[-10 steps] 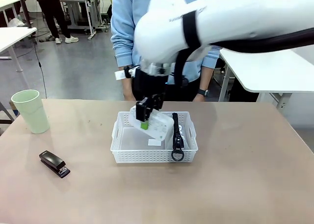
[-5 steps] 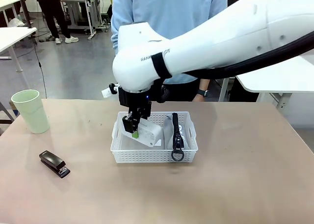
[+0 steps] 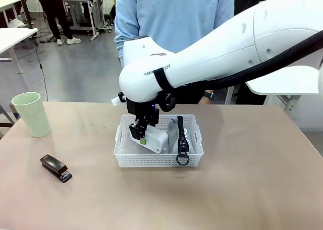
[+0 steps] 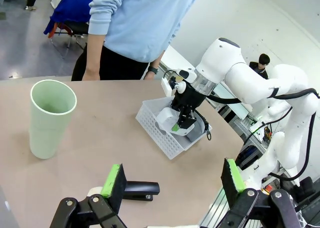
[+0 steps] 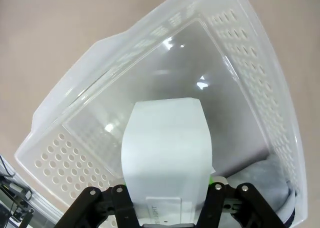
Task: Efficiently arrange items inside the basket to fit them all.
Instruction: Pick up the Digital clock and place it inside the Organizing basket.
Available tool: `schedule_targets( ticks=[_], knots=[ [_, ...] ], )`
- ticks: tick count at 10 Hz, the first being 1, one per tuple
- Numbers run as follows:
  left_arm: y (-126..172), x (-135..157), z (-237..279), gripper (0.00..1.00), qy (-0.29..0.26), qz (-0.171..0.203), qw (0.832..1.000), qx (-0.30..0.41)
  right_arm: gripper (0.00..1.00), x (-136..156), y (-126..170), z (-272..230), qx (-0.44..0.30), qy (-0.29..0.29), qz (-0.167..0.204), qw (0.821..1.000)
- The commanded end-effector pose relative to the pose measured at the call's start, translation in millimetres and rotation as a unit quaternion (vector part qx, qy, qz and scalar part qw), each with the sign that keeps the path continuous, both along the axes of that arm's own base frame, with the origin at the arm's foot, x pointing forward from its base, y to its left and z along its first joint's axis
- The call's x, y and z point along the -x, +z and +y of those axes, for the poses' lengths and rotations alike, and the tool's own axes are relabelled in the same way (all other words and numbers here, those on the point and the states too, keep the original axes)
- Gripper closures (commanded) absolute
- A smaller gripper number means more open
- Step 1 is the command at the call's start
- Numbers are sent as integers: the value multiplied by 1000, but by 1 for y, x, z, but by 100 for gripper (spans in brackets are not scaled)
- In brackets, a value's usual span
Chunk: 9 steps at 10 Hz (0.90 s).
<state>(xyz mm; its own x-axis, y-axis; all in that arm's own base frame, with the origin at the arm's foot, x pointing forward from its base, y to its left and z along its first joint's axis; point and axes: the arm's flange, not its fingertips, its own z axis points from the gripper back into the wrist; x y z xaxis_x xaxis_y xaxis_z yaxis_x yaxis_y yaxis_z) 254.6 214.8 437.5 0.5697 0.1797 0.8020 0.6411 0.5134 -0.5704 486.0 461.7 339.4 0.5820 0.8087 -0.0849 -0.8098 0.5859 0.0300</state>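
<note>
Right claw pinches white box inside basket; pouch partly hidden; left claw spread.

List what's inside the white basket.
The basket holds a grey zip pouch and a tilted white box gripped by the right gripper. The floor beneath them is hidden.

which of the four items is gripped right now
The white box, held by the right gripper in the basket; the pouch lies loose beside it, cup and stapler on the table.

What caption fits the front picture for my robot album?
Right gripper holds the white box tilted in the basket beside the grey pouch; cup and stapler sit outside on the table.
</note>
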Motion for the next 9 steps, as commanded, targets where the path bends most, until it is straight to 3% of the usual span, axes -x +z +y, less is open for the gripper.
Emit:
schedule_targets(
  ticks=[1,9],
  knots=[
    [2,0,-1,0,0,-14,1000,4,48,2,4,3,7,-14,-21,1000],
    [2,0,-1,0,0,-14,1000,4,48,-8,-7,-1,7,-19,-1,1000]
  ],
)
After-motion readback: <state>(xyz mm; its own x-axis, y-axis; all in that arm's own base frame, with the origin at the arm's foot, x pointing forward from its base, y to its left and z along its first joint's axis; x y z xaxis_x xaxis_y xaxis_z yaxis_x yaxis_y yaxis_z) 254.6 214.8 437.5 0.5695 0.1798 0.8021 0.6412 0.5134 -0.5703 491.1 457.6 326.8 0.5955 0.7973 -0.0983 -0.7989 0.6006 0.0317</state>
